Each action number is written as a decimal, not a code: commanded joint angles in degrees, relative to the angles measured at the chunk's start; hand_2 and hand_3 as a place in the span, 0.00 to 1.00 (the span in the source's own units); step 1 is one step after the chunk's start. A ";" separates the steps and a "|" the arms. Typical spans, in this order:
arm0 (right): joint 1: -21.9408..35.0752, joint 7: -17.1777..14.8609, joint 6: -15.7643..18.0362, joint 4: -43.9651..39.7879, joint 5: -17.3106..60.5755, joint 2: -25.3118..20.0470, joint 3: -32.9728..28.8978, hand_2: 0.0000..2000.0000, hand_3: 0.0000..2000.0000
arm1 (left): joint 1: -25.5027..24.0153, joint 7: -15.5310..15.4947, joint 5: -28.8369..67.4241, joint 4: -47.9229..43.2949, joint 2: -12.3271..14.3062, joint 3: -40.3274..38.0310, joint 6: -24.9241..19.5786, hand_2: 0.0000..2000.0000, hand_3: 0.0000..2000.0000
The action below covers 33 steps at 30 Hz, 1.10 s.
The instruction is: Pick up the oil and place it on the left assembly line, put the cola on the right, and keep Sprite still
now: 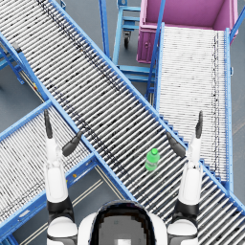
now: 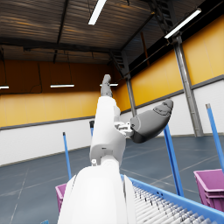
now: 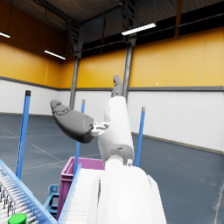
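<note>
Sprite [image 1: 152, 159] shows whole from the head, only its cap [image 3: 17, 218] from the right wrist. Left hand [image 1: 55, 143] and right hand [image 1: 191, 143] are wide open, empty.

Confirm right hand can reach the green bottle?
Probably yes. The bottle stands upright on the conveyor close beside the right hand, which is empty with fingers apart, and nothing lies between them.

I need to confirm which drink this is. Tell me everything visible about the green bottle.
The green bottle looks like translucent plastic, with a green cap of the same shade. It appears to stand upright on the rollers of the diagonal conveyor, close in front of the robot. No label can be read. Only the rollers touch it; the right hand is beside it, apart, holding nothing.
</note>
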 commanded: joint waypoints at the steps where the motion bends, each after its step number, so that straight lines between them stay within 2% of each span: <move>1: 0.20 0.00 0.00 0.04 0.00 0.03 -0.32 0.00 0.00 | 0.33 0.00 0.00 0.05 -0.04 -0.21 0.00 0.00 0.00; 33: -0.02 0.00 0.00 -0.05 0.00 -0.69 -0.73 0.00 0.00 | 0.23 0.00 0.00 -0.50 0.34 -0.58 0.00 0.00 0.00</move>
